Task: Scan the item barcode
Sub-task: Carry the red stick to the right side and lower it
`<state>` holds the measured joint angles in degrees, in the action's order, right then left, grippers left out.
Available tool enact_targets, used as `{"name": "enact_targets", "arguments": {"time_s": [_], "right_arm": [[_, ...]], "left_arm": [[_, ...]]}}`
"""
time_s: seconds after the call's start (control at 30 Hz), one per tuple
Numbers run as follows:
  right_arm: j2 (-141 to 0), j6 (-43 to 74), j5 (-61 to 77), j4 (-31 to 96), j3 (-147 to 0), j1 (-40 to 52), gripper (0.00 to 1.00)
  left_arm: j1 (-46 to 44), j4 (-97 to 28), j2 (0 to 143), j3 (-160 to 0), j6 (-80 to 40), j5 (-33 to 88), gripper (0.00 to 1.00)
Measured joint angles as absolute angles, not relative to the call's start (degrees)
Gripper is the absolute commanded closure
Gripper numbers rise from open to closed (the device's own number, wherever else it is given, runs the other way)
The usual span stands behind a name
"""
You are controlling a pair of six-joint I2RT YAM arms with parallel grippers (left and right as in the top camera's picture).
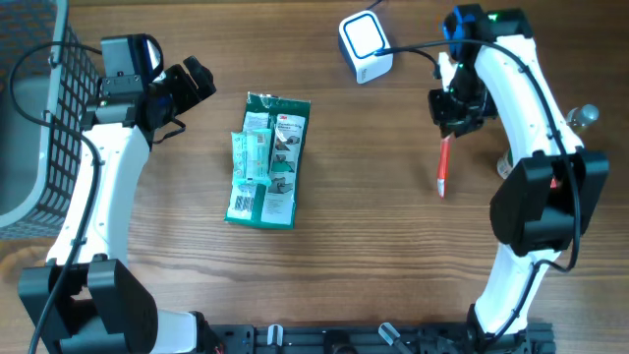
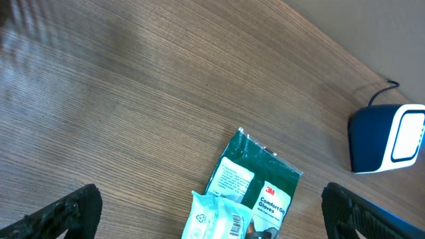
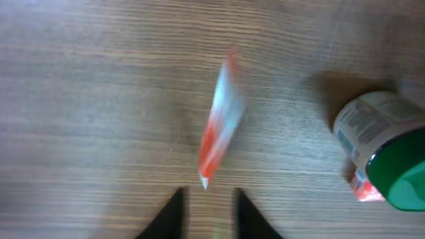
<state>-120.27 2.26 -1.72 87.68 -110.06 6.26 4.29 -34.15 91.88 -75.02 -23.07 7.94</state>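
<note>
Near red packet (image 3: pixel 219 123), green-capped bottle (image 3: pixel 380 143)

Overhead cam looks straight down on the whole table (image 1: pixel 373 275), left wrist cam at 10 o'clock peers across at the glove pack (image 2: pixel 262 166) and scanner (image 2: pixel 372 139), right wrist cam at 2 o'clock hangs close over the red packet (image 3: pixel 218 126), all visible overhead too.

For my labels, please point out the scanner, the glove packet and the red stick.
scanner (image 1: pixel 365 43): overhead view, its white top face.
glove packet (image 1: pixel 287 147): overhead view, its printed right half.
red stick (image 1: pixel 443 167): overhead view, its middle.
</note>
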Motion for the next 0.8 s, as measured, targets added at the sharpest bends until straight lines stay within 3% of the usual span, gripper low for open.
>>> {"name": "enact_targets", "arguments": {"time_s": [0.1,0.27,0.4,0.8], "right_arm": [[-120.77,3.95,-2.15,85.76,-110.06,5.78,0.48],[-120.88,8.69,-1.69,83.68,-110.06,5.85,0.62],[-120.88,12.47,0.27,83.07,-109.49,5.98,0.62],[-120.05,16.75,-2.68,59.64,-82.21,7.01,0.62]], "left_arm": [[4.29,-34.15,91.88,-75.02,-23.07,7.94,0.0],[4.29,-34.15,91.88,-75.02,-23.07,7.94,0.0],[4.29,-34.15,91.88,-75.02,-23.07,7.94,0.0],[4.29,-34.15,91.88,-75.02,-23.07,7.94,0.0]]}}
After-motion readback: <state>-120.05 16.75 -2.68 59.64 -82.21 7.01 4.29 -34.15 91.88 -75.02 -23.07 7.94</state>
